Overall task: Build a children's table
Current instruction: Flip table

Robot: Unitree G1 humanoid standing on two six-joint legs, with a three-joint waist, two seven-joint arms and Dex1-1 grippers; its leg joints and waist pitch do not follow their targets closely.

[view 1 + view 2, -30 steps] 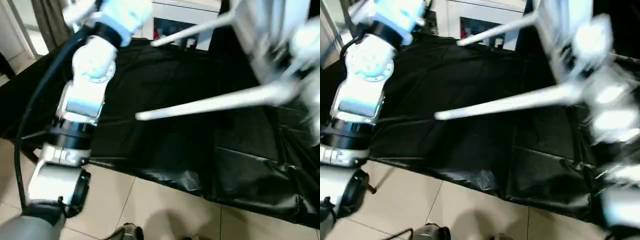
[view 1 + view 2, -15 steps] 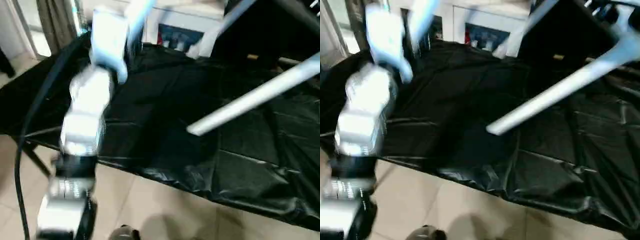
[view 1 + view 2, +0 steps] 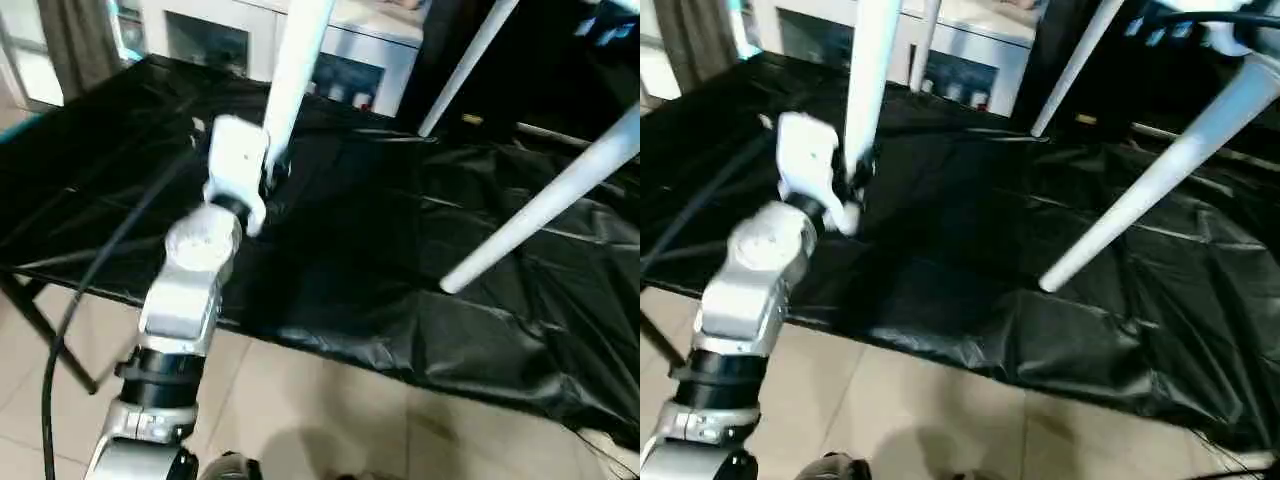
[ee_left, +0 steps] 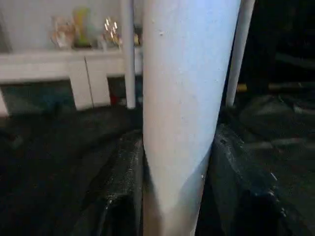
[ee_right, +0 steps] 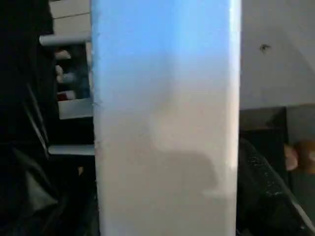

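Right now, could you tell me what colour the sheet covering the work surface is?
The sheet is glossy black, clearest in the left eye view.

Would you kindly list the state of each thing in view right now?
Left tool: closed around a white table leg.
Right tool: the edge of the white tabletop between its fingers.
Nearest table leg: slanting, tip clear of the cloth.
Black cloth: spread, wrinkled.
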